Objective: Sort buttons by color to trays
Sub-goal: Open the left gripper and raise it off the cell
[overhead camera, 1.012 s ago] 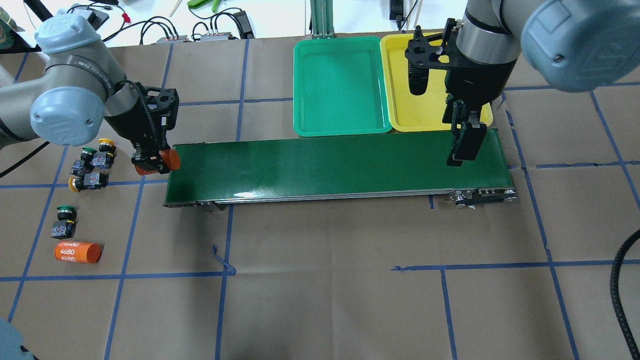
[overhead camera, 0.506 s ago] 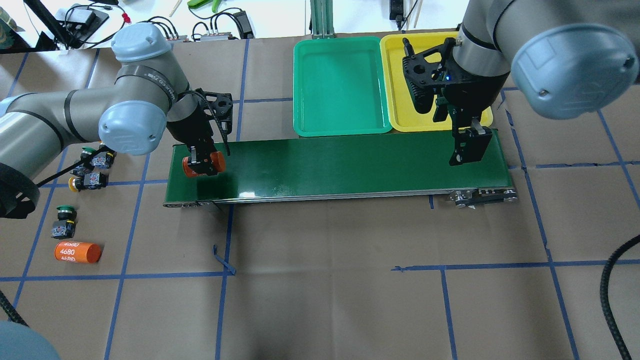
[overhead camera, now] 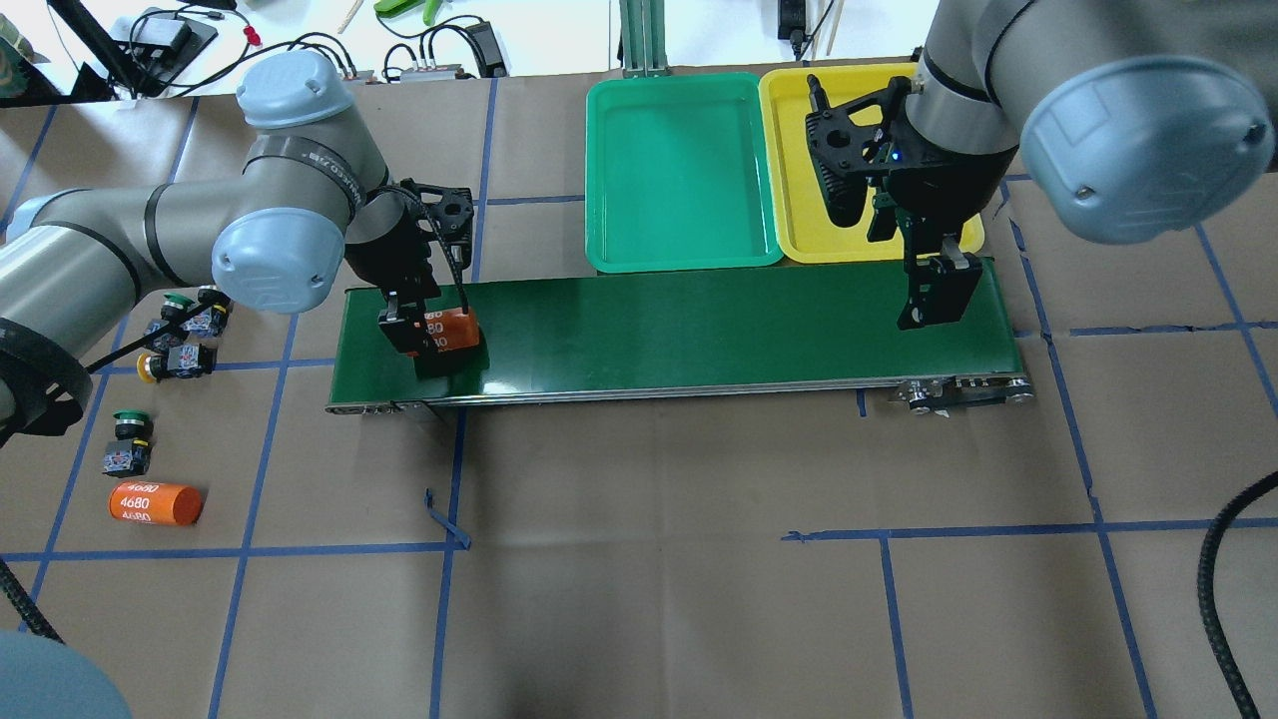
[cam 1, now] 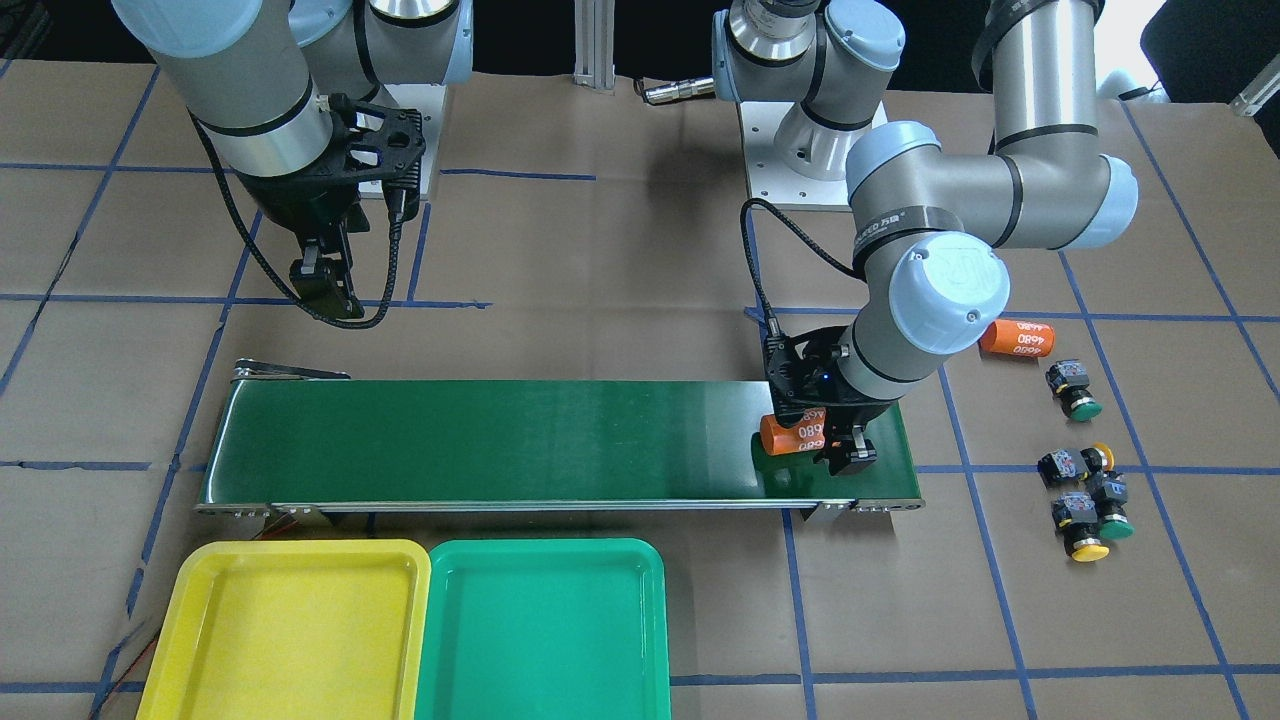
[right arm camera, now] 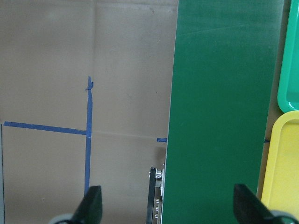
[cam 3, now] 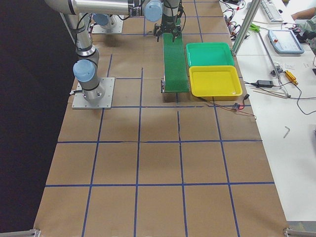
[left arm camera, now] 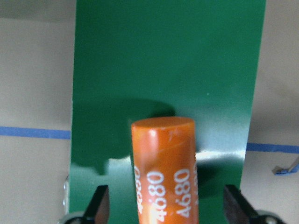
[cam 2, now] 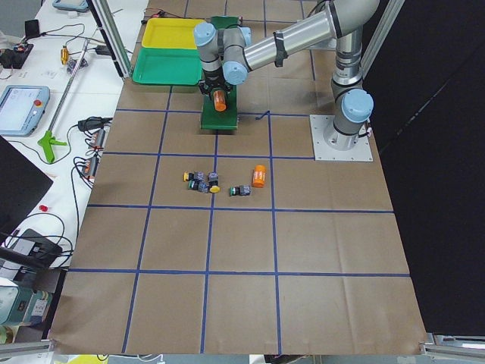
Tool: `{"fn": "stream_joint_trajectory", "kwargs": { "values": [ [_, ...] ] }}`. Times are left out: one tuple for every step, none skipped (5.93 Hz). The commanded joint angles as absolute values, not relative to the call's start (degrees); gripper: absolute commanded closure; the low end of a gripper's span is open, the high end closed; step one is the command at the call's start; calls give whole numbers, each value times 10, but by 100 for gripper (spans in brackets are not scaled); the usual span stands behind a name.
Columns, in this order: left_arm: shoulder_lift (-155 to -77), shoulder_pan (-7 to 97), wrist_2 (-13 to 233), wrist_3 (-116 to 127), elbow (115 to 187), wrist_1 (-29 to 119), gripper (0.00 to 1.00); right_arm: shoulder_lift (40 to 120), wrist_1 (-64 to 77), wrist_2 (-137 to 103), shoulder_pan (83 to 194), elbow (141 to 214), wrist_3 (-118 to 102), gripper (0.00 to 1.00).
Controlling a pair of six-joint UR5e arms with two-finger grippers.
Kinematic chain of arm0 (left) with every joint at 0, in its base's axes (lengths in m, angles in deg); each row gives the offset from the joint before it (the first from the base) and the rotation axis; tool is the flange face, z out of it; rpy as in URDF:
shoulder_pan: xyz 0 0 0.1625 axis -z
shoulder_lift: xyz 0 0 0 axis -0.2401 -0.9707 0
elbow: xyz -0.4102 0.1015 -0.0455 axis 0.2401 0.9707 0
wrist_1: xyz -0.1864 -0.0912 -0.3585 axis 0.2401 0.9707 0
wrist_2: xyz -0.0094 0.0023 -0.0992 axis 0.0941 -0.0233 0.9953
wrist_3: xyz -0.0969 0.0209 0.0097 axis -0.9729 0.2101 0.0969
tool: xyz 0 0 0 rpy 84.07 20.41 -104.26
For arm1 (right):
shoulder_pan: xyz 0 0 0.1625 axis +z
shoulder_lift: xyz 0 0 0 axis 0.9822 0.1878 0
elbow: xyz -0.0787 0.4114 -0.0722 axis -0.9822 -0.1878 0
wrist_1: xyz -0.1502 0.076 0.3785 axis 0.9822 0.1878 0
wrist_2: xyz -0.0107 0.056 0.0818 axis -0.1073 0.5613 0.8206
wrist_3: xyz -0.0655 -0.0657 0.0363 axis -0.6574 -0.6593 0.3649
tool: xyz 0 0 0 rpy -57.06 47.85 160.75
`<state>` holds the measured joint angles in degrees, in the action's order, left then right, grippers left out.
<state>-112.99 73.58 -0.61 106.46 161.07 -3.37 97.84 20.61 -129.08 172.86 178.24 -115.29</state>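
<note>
Several buttons [overhead camera: 185,345] with yellow and green caps lie on the table left of the belt, one green-capped button [overhead camera: 128,439] further forward. The green tray [overhead camera: 679,170] and yellow tray [overhead camera: 794,225] sit side by side behind the belt, both bare. My left gripper [left arm camera: 166,207] is open low over the belt's left end, straddling an orange "4680" cylinder [left arm camera: 163,168] that lies on the belt; both fingers stand apart from it. My right gripper [right arm camera: 167,207] hangs open over the belt's right end [overhead camera: 934,295] with nothing between its fingers.
The long dark green conveyor belt [overhead camera: 699,330] runs across the table's middle. A second orange "4680" cylinder [overhead camera: 155,502] lies near the front button. Cables and tools lie beyond the table's far edge.
My left arm carried the orange cylinder rightward from beside the buttons onto the belt's left end, turning it, and its fingers now stand apart from it. The right gripper shifted slightly, then held.
</note>
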Motion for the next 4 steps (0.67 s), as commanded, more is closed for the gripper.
{"fn": "stream_joint_trajectory", "kwargs": {
  "values": [
    [-1104,662,-13,1100,1614,-6,2,978,207,-1292,1729,1782,-1149,0],
    [-1089,617,-37,1175,1627,12,2,978,210,-1292,1729,1780,-1149,0],
    [-1080,570,-42,1235,1669,1,2,979,224,-1307,1729,1783,-1149,0],
    [-1076,509,-61,1281,1691,-14,2,979,225,-1308,1729,1784,-1148,0]
  ]
}}
